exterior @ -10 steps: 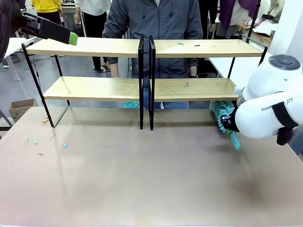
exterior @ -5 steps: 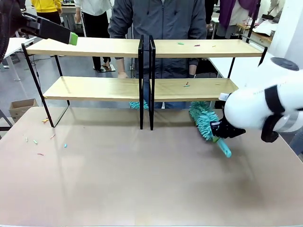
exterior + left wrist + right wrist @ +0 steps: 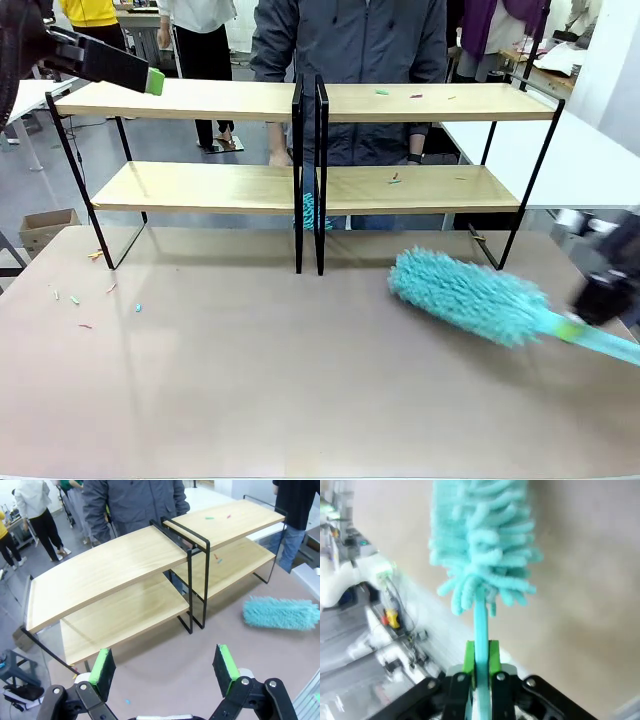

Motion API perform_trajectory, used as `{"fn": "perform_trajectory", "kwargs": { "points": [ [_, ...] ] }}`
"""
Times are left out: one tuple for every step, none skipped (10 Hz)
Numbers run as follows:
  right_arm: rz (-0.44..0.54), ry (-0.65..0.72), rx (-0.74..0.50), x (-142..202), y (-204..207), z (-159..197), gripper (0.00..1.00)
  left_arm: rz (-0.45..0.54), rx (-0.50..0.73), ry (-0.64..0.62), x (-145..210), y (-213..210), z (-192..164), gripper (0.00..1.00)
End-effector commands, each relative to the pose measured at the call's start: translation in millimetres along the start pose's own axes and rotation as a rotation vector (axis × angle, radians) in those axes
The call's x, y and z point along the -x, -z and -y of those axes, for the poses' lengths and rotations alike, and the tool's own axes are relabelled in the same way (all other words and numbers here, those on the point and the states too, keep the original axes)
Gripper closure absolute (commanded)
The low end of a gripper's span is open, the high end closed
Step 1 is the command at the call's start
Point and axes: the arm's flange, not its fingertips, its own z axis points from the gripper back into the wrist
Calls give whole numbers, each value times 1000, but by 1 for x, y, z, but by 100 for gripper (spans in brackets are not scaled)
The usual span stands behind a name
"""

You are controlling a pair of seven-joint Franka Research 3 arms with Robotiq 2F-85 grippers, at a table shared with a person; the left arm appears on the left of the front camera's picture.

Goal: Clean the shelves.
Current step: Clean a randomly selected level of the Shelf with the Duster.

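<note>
The shelves are two matching black-framed racks with light-wood boards, the left rack point(image 3: 175, 99) and the right rack point(image 3: 430, 101), standing side by side at the far side of the table. They also appear in the left wrist view point(image 3: 110, 565). Small coloured scraps point(image 3: 394, 180) lie on the right rack's boards. My right gripper point(image 3: 582, 318), blurred at the right edge, is shut on the handle of a fluffy teal duster point(image 3: 465, 295) lying low over the table in front of the right rack. The right wrist view shows the green pads point(image 3: 469, 656) clamping the handle point(image 3: 481, 620). My left gripper point(image 3: 165, 665) is open and hovers above the left rack's end point(image 3: 150, 80).
A person point(image 3: 345, 45) stands behind the shelves, with a bit of teal fluff point(image 3: 311, 211) showing behind the centre posts. Small scraps point(image 3: 75, 298) lie on the brown table at the left. A white table point(image 3: 560, 150) stands at the back right.
My right arm has swung right and away from the rack, drawing the duster from under the right rack's lower board out over the table. The teal fluff behind the shelves moved right.
</note>
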Motion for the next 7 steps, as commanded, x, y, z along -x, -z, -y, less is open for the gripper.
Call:
{"fn": "perform_trajectory", "kwargs": {
  "points": [
    [-133,-239,-65,41,-57,17,88,4,-2,0,3,1,0,0],
    [-83,-404,-119,69,-81,20,88,4,-2,0,3,1,0,0],
    [111,-552,-180,89,-105,17,88,4,-2,0,3,1,0,0],
    [307,-743,-184,105,-127,16,88,4,-2,0,3,1,0,0],
    [507,-817,-197,116,-145,19,88,4,-2,0,3,1,0,0],
    [704,-924,-212,132,-165,23,88,4,-2,0,3,1,0,0],
    [986,-772,-69,144,-187,32,88,4,-2,0,3,1,0,0]
  ]
}}
